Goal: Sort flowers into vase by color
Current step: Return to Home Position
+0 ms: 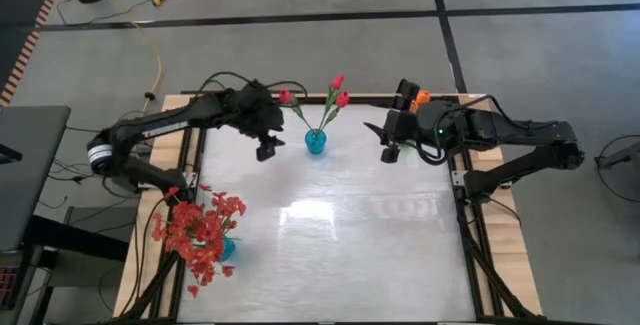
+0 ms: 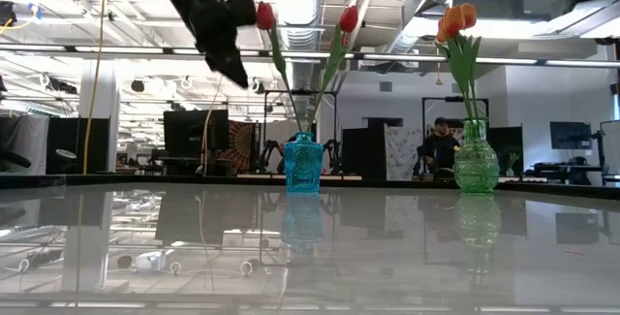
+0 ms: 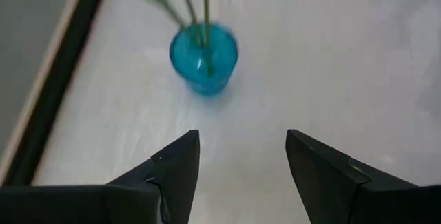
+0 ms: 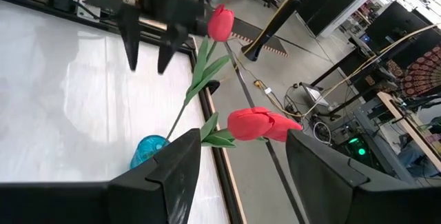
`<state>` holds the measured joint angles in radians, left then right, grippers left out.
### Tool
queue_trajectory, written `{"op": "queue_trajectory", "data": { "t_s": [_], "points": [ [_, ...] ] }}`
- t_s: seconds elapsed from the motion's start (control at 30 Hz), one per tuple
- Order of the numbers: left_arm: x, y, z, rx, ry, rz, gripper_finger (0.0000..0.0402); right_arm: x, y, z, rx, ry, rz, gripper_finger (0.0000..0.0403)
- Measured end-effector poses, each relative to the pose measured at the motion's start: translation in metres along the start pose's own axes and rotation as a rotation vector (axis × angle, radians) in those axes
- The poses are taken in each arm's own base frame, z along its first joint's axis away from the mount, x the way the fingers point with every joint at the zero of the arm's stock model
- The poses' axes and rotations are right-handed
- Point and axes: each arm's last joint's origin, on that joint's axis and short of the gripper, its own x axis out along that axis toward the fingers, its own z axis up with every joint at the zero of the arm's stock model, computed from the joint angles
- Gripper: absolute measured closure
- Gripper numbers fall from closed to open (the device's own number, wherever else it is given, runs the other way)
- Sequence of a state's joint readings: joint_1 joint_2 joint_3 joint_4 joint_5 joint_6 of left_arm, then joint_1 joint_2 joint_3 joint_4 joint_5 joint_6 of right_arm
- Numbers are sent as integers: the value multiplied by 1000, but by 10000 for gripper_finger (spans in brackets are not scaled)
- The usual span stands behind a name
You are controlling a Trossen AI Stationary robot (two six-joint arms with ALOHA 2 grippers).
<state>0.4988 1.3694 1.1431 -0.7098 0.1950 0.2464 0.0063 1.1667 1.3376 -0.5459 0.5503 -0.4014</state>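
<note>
Red artificial tulips (image 1: 341, 98) are stood in a blue glass vase (image 1: 316, 142) between the left gripper (image 1: 267, 151) and right gripper (image 1: 388, 152), whose fingers (image 3: 178, 160) are held apart, clear of the stems.

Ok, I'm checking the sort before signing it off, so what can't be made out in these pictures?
Green vase: the right arm mostly covers it in the high view; only the orange tulips peek out.
Lower-left blue vase: mostly under the red sprays in the high view, outside the low view.
Red tulips: the left wrist view's edge cuts off the buds; stems are blurred.
</note>
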Motion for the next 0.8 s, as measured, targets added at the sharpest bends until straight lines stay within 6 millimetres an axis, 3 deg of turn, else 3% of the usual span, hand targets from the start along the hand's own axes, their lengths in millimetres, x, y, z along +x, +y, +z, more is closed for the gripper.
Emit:
{"op": "queue_trajectory", "data": {
  "t_s": [0.23,0.53,0.8],
  "points": [
    [-51,-22,5,5,-198,0,200,0,0,0,1,-1,-1,163],
    [-113,-44,18,-15,-619,1,200,0,-1,0,18,-3,-6,163],
    [-154,-52,10,7,-804,23,200,-2,6,3,304,-35,113,202]
  ]
}}
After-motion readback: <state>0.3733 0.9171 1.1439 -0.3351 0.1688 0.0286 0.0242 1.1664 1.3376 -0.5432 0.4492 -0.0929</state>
